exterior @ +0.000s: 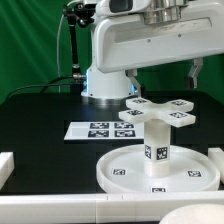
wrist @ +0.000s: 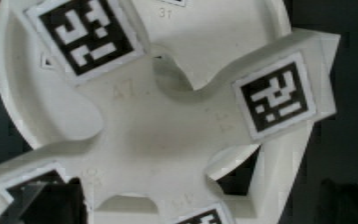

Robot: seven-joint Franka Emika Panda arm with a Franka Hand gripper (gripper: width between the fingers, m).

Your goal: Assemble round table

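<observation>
Panda arm [exterior: 150, 45] fills the top of the ext. view. Its upper part runs out of frame, but the gripper can be picked out there. The large rimmed round disc [exterior: 105, 165] lies flat on the black table [exterior: 40, 110], lowest item under the gripper. The marker board [exterior: 100, 130] lies flat, well apart from the gripper, toward the arm's base and on the ext. view's left of the disc.

The cross-shaped piece [exterior: 150, 112] sits level on top of the short thick cylinder leg [exterior: 157, 138], which stands upright at the disc's centre; the leg-disc joint isn't clear. In the wrist view the cross sits right below the gripper [wrist: 155, 205], very close, filling the frame w/ its arms cut off at the edges. 2 tags [wrist: 274, 95] read clearly; others are clipped.

Both dark ribbed fingers show, at the bottom frame corners, 1 beside a cross arm; contact is unclear. The fingers are well apart, so the jaws are spread.
</observation>
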